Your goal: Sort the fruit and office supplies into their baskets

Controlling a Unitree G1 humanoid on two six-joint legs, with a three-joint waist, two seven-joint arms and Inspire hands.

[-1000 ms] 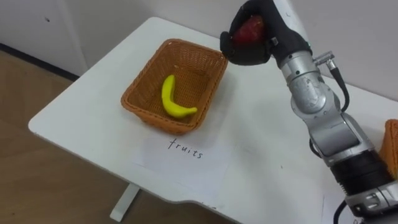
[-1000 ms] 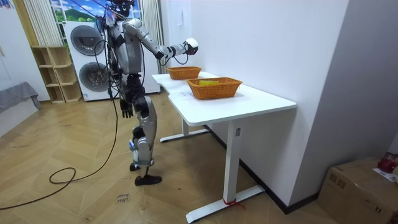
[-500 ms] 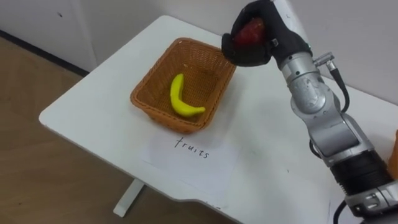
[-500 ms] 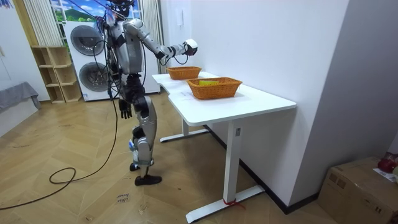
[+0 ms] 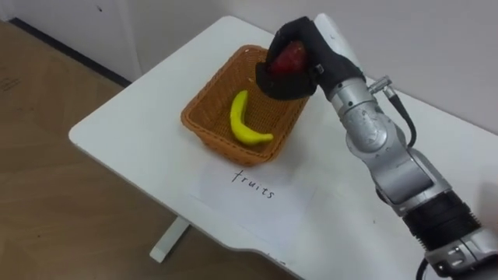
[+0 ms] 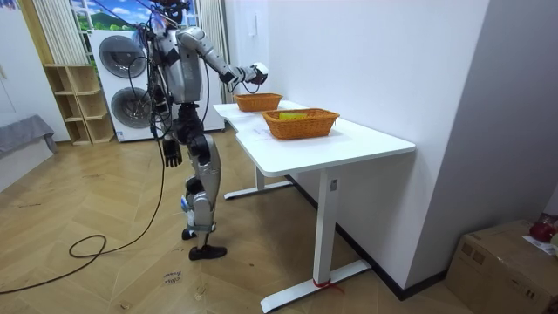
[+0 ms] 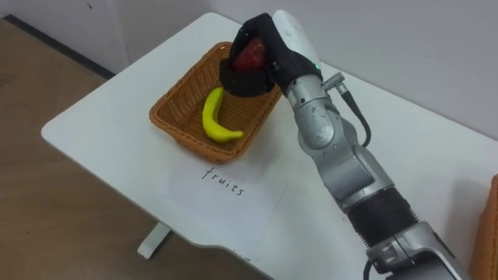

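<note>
A red fruit (image 5: 289, 57) (image 7: 250, 56) sits in my right hand (image 5: 292, 68) (image 7: 254, 65), whose fingers are curled round it above the far end of a brown wicker basket (image 5: 204, 111) (image 7: 168, 109). A yellow banana (image 5: 245, 123) (image 7: 212, 118) lies inside that basket. A sheet of paper marked "fruits" (image 5: 253, 187) (image 7: 222, 180) lies on the white table (image 5: 140, 117) in front of the basket. In the room view I stand at the far table with my right hand (image 6: 255, 73) held out over the far basket (image 6: 258, 101); my left hand (image 6: 172, 153) hangs at my side.
A second wicker basket (image 6: 300, 122) stands on the nearer white table (image 6: 366, 144) in the room view; its orange edge (image 7: 493, 225) shows at the right border. The table's front and left edges drop to a wooden floor (image 5: 47, 194). A wall runs behind the table.
My right hand with the red fruit has moved from beyond the basket's far corner to over its far end. The head camera has shifted, sliding the whole scene to the right.
</note>
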